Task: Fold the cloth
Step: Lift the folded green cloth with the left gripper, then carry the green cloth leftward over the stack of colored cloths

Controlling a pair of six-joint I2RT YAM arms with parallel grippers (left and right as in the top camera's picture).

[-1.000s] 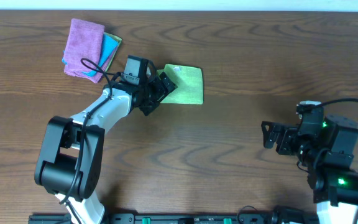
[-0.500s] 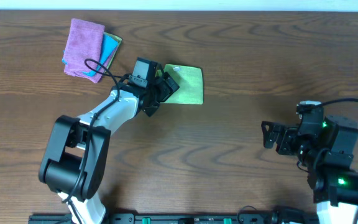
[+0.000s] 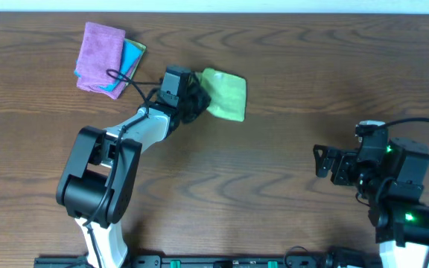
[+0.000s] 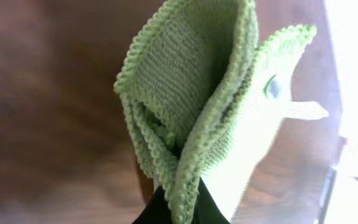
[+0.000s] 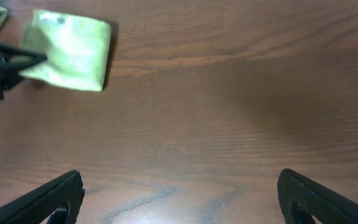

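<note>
The green cloth (image 3: 226, 95) lies folded small at the back centre of the wooden table. Its left edge is raised off the wood and pinched by my left gripper (image 3: 198, 93), which is shut on it. In the left wrist view the cloth's (image 4: 197, 93) knitted layers fan upward from the black jaws of the left gripper (image 4: 182, 208), and a white tag sticks out on the right. My right gripper (image 3: 320, 161) hovers open at the right side, far from the cloth. In the right wrist view the right gripper (image 5: 179, 193) has bare wood between its fingers and the cloth (image 5: 73, 53) shows at top left.
A folded purple cloth (image 3: 100, 56) lies on a folded blue one (image 3: 131, 56) at the back left, close behind my left arm. The table's far edge runs just behind them.
My left gripper slid forward onto the green cloth's left edge and shut on it. That edge is now lifted and bunched. The right arm has not moved.
</note>
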